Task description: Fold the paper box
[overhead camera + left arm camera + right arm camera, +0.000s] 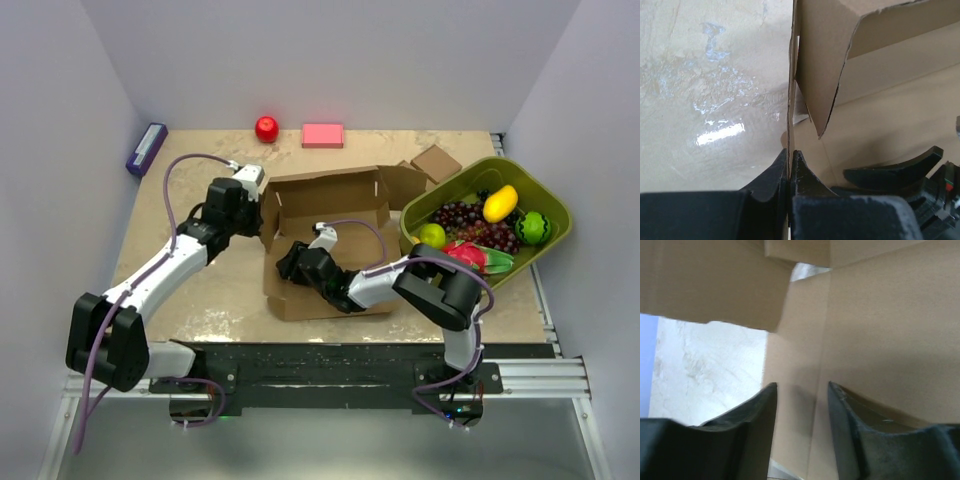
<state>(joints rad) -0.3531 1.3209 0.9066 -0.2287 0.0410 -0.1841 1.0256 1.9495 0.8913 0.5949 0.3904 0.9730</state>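
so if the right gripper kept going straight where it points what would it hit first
Most likely the paper box itself: the right gripper, jaws open, faces a flat brown panel of it that fills the view straight ahead. How close that panel is, I can't tell.

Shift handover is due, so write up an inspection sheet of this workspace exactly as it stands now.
Surface: tan table, with glossy patches in the left wrist view.
Job's things: paper box, partly folded, back and left walls raised.
Clutter: green bin holding fruit on the right; small brown box beside it; red apple, pink block and purple box along the far edge.
Grippers: left gripper, jaws shut on the box's left wall; right gripper, jaws open over a box panel.
Cables: purple cables loop off both arms; the right one arcs above the box.
Surroundings: pale walls on three sides.
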